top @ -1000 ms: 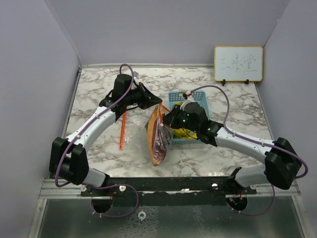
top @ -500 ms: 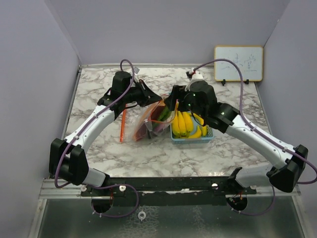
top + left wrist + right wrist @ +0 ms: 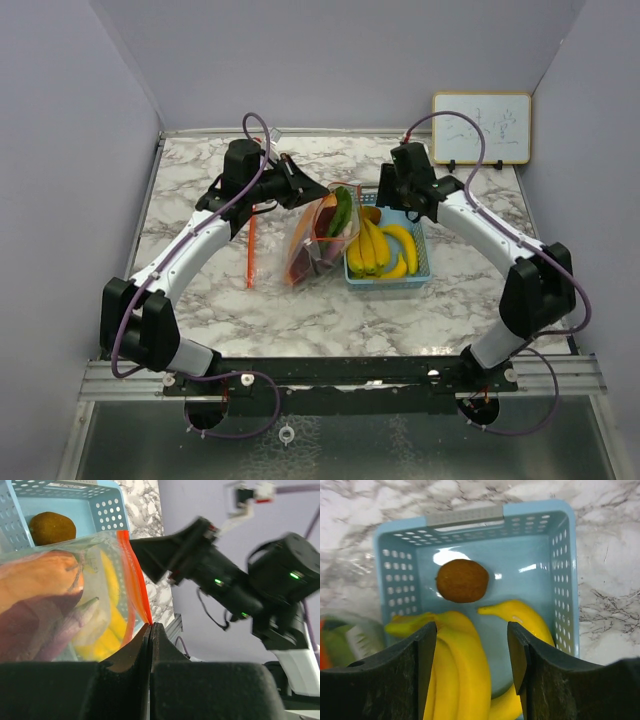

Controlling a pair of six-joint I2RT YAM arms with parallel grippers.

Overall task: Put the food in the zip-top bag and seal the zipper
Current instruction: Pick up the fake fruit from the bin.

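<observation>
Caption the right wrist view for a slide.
Open right end effector above light-blue basket holding banana bunch, loose banana and brown kiwi.

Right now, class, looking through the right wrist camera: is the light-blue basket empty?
No, a round brown fruit and yellow bananas lie inside the light-blue basket.

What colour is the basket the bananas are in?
The basket is light blue, clearest in the right wrist view.
</observation>
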